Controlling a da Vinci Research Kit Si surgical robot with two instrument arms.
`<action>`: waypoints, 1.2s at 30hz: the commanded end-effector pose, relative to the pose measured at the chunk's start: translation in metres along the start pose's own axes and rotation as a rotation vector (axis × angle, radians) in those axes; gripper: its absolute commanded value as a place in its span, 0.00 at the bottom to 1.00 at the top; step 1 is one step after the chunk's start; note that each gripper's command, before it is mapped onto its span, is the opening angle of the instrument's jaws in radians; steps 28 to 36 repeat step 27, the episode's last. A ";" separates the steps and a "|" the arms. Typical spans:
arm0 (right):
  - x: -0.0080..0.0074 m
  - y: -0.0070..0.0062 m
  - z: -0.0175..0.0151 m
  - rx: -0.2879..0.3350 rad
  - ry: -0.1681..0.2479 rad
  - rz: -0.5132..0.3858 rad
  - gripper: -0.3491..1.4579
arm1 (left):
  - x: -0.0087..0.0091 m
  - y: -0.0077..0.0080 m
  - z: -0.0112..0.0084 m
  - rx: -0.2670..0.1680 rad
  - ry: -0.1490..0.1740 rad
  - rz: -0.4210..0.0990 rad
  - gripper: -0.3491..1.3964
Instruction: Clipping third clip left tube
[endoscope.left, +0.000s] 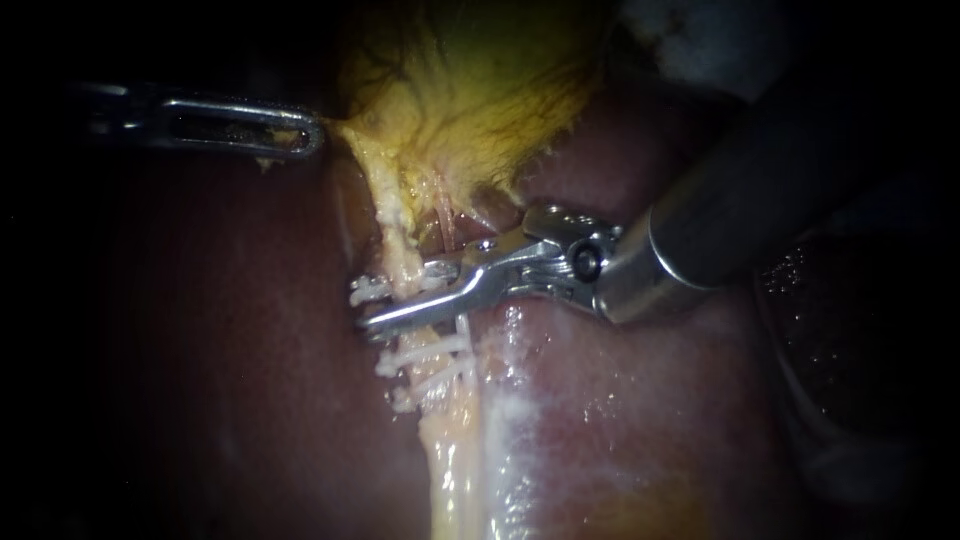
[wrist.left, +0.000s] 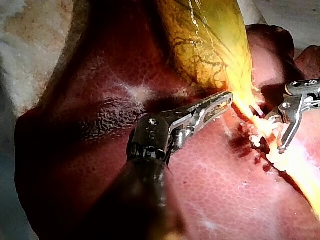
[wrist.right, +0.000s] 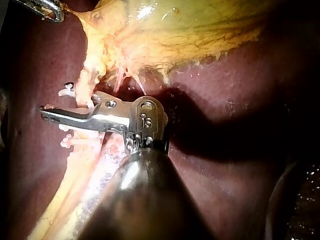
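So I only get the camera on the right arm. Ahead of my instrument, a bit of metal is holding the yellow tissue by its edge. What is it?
Observer: That is the left instrument. The endoscope view shows its shaft coming in from the left, with its jaws shut on the edge of the gallbladder.
Visitor: And are my own jaws open? I can't make out a gap from here.
Observer: The left wrist view shows the right instrument from the side. There is a clear gap between its jaws, and the pale tube passes between them.
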 end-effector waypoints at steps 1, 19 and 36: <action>0.0000 0.0000 0.0000 -0.001 -0.002 0.006 0.37 | 0.0000 0.0000 0.0000 0.000 0.000 0.000 0.00; -0.0005 0.0000 -0.0001 0.022 -0.032 0.001 0.00 | 0.0000 0.0000 0.0000 0.000 0.000 0.000 0.00; -0.0006 0.0000 -0.0001 0.022 -0.033 0.000 0.00 | 0.0000 0.0000 0.0000 0.000 0.000 0.000 0.00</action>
